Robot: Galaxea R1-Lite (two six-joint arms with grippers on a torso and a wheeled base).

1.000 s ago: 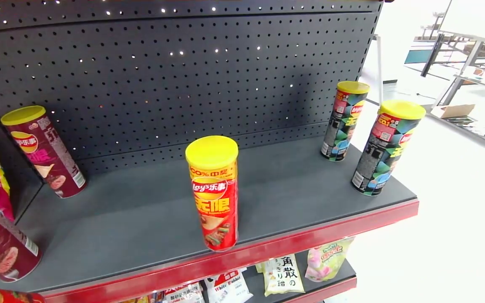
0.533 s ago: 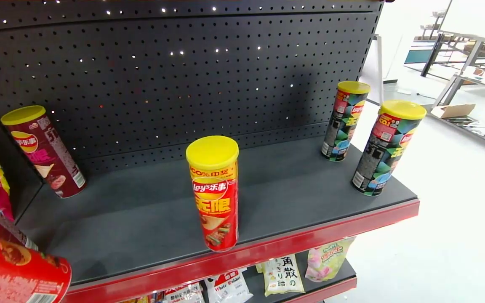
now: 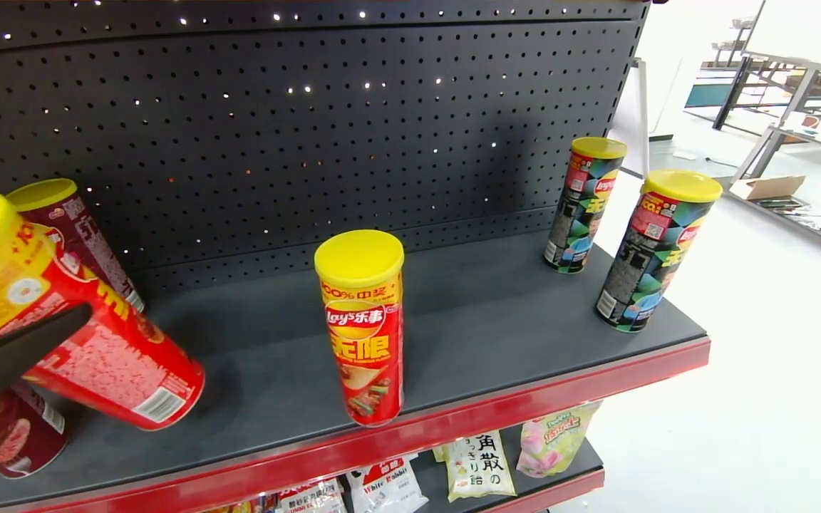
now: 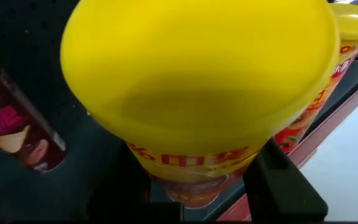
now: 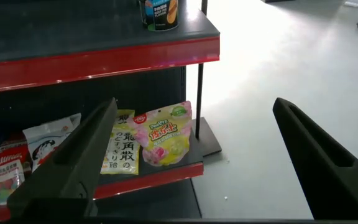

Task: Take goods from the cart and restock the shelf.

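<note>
Head view: left gripper (image 3: pixel 40 338) clamps a can (image 3: pixel 118 356) tilted above the shelf (image 3: pixel 496 313), base lowest. Right wrist view: right gripper (image 5: pixel 195 102) stands wide apart.

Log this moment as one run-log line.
left pincer: shut on red can, tilted over shelf | right pincer: open, empty | can not yet placed

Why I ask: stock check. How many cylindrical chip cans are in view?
6. Two maroon cans at the grey shelf's left, one red yellow-lidded can front centre, two multicoloured cans right, one red can tilted in the left gripper. Others may hide behind it.
</note>
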